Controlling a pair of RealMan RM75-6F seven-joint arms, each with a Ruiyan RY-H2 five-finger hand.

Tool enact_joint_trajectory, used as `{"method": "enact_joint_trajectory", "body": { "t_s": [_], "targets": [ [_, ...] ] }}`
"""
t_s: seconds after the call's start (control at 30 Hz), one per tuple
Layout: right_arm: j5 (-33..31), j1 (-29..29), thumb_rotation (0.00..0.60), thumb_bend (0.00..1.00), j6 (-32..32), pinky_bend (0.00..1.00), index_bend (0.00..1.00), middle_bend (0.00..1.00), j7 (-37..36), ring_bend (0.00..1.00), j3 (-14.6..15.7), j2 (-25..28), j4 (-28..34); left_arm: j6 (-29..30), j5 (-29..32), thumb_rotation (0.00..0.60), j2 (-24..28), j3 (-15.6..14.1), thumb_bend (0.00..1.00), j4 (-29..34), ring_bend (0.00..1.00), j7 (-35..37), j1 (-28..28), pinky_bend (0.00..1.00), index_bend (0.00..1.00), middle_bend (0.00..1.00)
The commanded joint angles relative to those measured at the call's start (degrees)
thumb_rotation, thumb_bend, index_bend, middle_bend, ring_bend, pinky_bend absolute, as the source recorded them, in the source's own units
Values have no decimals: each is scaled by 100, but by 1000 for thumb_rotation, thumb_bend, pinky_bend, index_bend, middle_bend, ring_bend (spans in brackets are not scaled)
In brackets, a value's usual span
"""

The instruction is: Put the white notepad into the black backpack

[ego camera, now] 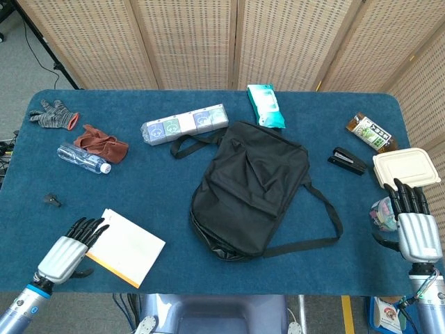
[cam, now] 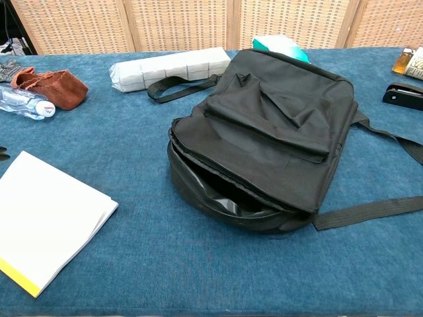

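**Q:** White paper, flat and rectangular — where does it lie?

**A:** The white notepad (ego camera: 124, 247) lies flat at the near left of the counter (ego camera: 167, 181), which is covered in blue napped cloth. A yellow band runs along its near edge. It is well apart from the black backpack (ego camera: 250, 188), a soft, creased fabric bag lying flat mid-counter. In the chest view its zipped mouth (cam: 218, 191) gapes toward the near edge, and webbing straps trail to the right.

**Q:** And the robot hands?

**A:** The left robot hand (ego camera: 69, 249), grey-shelled with black fingers, hovers just beside the notepad's left edge, fingers spread and holding nothing. The right robot hand (ego camera: 414, 226) is at the far right edge, fingers straight and apart, also holding nothing.

**Q:** What surrounds them?

**A:** At the rear: a block-shaped wrapped pack (ego camera: 184, 124), a teal soft pouch (ego camera: 265, 106), a clear plastic bottle (ego camera: 83, 158), crumpled brown cloth (ego camera: 103, 143), a knitted grey glove (ego camera: 53, 115). To the right: a black stapler (ego camera: 347, 161), a clear round tub of colourful things and a beige lidded box (ego camera: 406, 168).
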State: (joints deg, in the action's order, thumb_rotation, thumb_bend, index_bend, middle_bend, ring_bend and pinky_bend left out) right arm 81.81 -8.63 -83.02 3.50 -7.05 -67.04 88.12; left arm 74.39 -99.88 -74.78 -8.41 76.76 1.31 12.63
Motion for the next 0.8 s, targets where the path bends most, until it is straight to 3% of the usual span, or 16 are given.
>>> {"method": "enact_joint_trajectory", "body": {
  "t_s": [0.03, 0.8],
  "targets": [
    [-16, -3, 600, 0, 11, 0, 0, 0, -11, 0, -12, 6, 8, -55, 16, 600, -65, -19, 0, -69, 0, -4, 25, 0, 0, 0],
    [-87, -8, 600, 0, 36, 0, 0, 0, -59, 0, -67, 22, 15, -48, 25, 600, -510, -45, 0, -602, 0, -116, 104, 0, 0, 0]
  ]
}}
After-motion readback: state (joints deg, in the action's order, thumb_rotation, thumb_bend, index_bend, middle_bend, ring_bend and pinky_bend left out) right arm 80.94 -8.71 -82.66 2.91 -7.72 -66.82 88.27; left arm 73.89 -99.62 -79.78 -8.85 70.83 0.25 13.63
